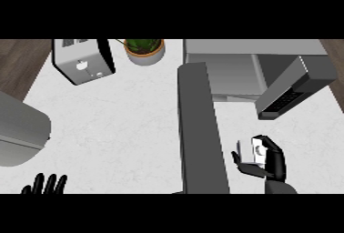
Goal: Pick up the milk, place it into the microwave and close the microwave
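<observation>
While the microwave door stands open:
Milk: held above the counter, right of the door.
Right hand: curled round the milk.
Left hand: fingers straight, at lower left edge.

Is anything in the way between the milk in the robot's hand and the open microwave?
Nothing visible is. The right hand holds the milk out in front of the microwave, between its open door and the control panel side. Only bare counter lies between.
</observation>
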Motion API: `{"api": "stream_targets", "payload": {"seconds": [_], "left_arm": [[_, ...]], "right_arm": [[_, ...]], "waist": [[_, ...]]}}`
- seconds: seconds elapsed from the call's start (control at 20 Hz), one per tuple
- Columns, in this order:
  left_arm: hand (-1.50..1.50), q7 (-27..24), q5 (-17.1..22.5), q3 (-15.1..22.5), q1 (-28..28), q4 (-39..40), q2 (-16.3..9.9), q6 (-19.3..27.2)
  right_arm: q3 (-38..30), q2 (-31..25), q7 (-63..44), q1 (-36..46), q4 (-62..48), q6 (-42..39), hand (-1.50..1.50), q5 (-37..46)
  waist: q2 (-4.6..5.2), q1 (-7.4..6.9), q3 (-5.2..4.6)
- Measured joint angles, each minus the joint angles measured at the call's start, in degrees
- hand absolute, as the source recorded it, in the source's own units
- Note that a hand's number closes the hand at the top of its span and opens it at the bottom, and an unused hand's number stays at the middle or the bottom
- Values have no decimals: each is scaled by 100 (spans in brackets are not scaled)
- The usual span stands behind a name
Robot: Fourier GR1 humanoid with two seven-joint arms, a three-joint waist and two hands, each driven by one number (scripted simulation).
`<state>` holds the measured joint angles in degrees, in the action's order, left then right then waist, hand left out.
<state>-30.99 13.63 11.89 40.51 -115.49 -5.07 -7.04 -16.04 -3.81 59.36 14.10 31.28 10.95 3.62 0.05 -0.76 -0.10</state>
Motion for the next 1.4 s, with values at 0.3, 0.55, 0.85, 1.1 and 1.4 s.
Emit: {"api": "stream_targets", "payload": {"seconds": [0.3, 0.55, 0.85, 1.1, 1.4], "left_arm": [[-150, -11, -57, 90, -104, 58, 21, -20], [-150, -45, -14, 80, 10, -10, -39, -82], [-150, -181, 86, -40, 3, 164, -70, -174], [-150, -278, -19, 121, 249, 28, -40, -154], [-150, -298, -66, 242, 271, 111, -81, -212]], "right_arm": [[-318, -235, 70, 1004, -836, -20, 150, -105], [-409, -252, 222, 1321, -1108, -219, 150, -189], [-395, -255, 243, 1437, -1083, -323, 150, -224], [-103, -125, 72, 897, -212, -379, 150, -206], [339, -110, -570, -11, 1410, -454, 150, -176]], "waist": [[49, -107, 26], [43, -97, 26], [19, -35, 19], [-26, 64, 9], [-40, 122, 3]]}}
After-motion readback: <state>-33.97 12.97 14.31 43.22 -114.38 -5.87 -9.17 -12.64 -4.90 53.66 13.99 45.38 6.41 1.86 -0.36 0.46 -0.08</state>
